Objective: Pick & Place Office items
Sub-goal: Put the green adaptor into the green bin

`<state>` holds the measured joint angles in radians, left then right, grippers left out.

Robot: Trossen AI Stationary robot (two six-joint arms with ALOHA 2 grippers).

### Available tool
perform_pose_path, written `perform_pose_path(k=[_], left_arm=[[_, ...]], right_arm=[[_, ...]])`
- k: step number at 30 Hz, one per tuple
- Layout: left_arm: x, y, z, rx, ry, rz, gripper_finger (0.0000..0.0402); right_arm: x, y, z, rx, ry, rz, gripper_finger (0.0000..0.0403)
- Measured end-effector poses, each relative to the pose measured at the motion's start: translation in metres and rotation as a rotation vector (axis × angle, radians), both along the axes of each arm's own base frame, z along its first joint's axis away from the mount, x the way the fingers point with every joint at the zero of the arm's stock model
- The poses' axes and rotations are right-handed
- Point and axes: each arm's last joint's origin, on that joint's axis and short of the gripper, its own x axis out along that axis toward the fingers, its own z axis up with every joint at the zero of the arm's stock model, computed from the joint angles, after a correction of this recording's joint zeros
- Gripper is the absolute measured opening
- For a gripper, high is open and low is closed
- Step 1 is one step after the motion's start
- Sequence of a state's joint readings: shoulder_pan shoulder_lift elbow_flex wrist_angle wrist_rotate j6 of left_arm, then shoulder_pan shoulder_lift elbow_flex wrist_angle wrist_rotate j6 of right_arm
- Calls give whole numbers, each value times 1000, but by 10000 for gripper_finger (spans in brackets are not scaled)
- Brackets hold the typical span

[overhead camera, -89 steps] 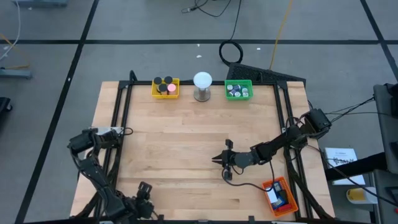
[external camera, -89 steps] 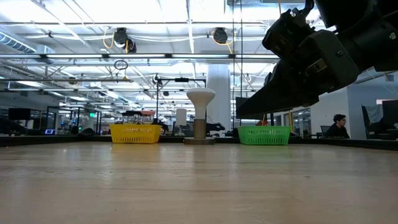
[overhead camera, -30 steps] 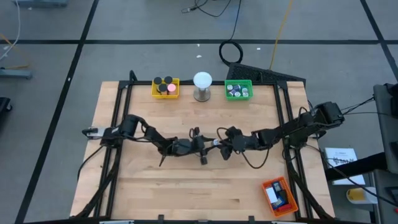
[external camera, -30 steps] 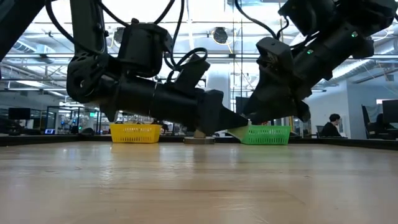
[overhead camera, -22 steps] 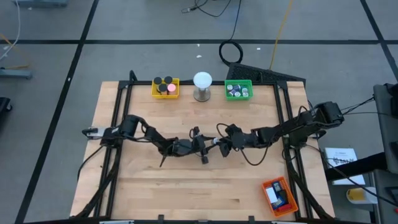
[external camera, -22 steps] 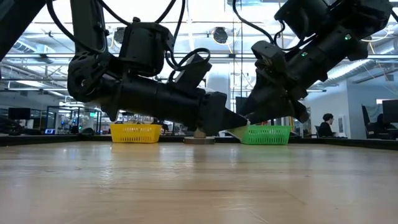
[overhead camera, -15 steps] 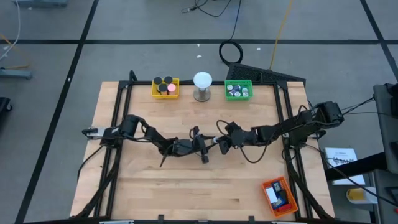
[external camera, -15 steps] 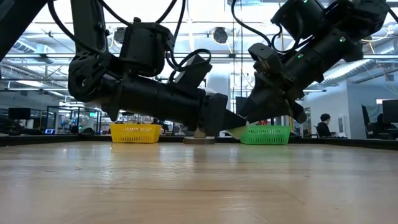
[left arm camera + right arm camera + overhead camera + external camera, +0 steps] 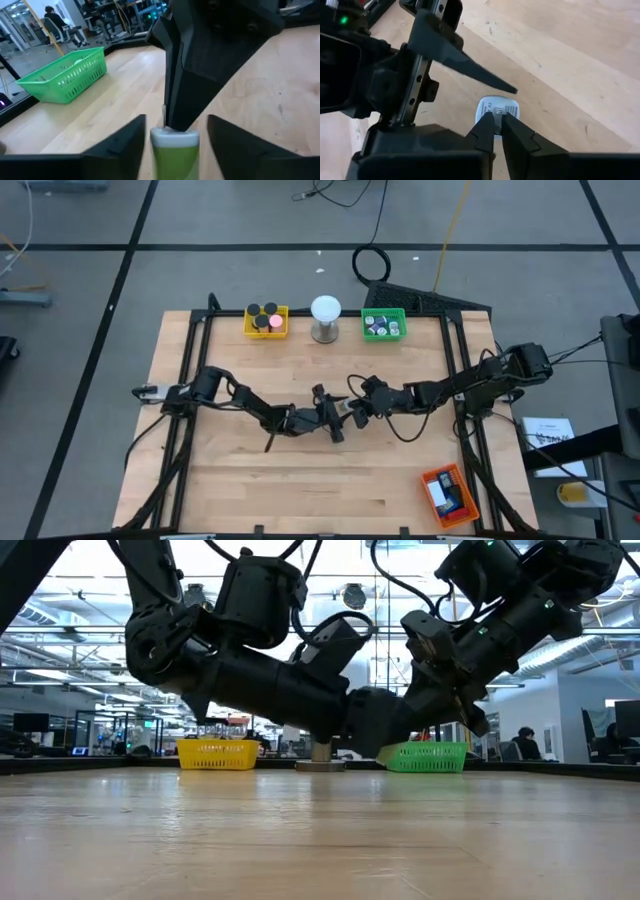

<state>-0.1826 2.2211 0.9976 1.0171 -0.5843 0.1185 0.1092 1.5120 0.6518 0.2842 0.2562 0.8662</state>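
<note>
A small green roll [image 9: 175, 155] with a white end hangs in the air over the table's middle [image 9: 346, 411]. My right gripper [image 9: 496, 119] reaches in from the table's right and is shut on the roll's white end. My left gripper [image 9: 175, 131] comes from the table's left and is open. Its two fingers stand on either side of the roll with narrow gaps showing. In the low view both grippers overlap in front of the green tray [image 9: 425, 756], and only a sliver of the roll [image 9: 383, 753] shows. My right gripper pinches the roll's white end [image 9: 498, 107] between its two fingertips [image 9: 172, 117]. The hold is at the fingers' free ends. The roll is lifted clear of the table and points away from the fingers into my left gripper's gap.
Along the far edge stand a yellow tray [image 9: 266, 321] with black caps and a pink disc, a white ball on a metal stand [image 9: 325, 318], and a green tray [image 9: 383, 326] with small items. An orange tray [image 9: 447, 495] sits at the near right corner.
My left gripper has moved toward the table's right, up to my right gripper, so its open fingers now straddle the roll. My right gripper has edged a little toward the far side, still shut on the roll.
</note>
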Motion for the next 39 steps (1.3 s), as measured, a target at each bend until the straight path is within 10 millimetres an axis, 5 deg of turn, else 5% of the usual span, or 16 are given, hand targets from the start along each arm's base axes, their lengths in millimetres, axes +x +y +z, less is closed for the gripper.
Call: perform_pose_path(k=[5,10,17,24,31,39], left_arm=[[-3,-3,3,46,39,-7,278],[-18,-1,20,45,64,3,288],[-66,23,31,-34,63,-13,230],[-111,48,41,-140,-14,-58,156],[-136,51,43,-163,-20,-91,112],[-136,50,42,-164,-7,-98,103]], right_arm=[[0,-3,0,-16,11,30,13],[-3,-13,11,-36,-1,42,12],[-29,-51,51,-85,163,-62,12],[-35,-115,93,-148,309,-207,12],[-44,-182,106,-151,400,-333,13],[-65,-232,79,-87,504,-430,14]])
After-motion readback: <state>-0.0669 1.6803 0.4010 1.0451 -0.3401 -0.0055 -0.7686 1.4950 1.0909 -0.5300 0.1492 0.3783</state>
